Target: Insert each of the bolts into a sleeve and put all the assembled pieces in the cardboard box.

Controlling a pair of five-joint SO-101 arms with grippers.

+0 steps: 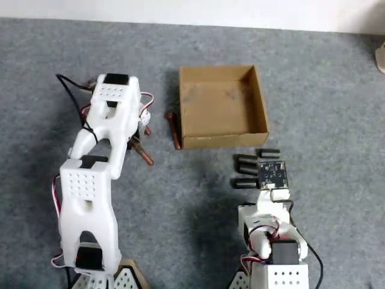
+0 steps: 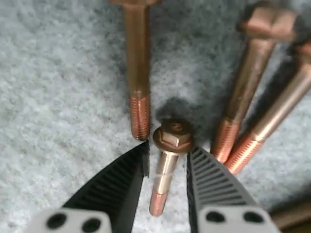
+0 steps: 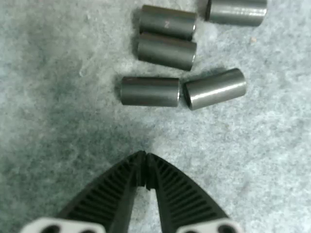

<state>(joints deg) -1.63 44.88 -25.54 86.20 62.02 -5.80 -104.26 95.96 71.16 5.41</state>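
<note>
your left gripper (image 2: 167, 148) is part open, with one bolt (image 2: 163, 184) lying between its fingers (image 2: 121, 187). a thin gap shows on each side of the shank, so it has hold of nothing. just past the tips lie three more bolts: a lone one (image 2: 138, 73), and a pair (image 2: 248, 82) side by side with their threaded ends nearly touching.

your right gripper (image 3: 146, 167) is closed, tips pressed together on nothing, over the grey carpet (image 3: 58, 121). just beyond it lie five sleeves (image 3: 150, 91): two end to end, two stacked flank to flank, and one farther off.

from above, the left arm (image 1: 102, 150) stands at the table's 8 o'clock and the right arm (image 1: 274, 241) at 5 o'clock. the sleeves sit at the box's (image 1: 222, 141) 5 o'clock, near its front wall. the bolts lie at its 8 to 9 o'clock, and the nearest bolt (image 1: 174, 129) lies just beside the side wall.
</note>
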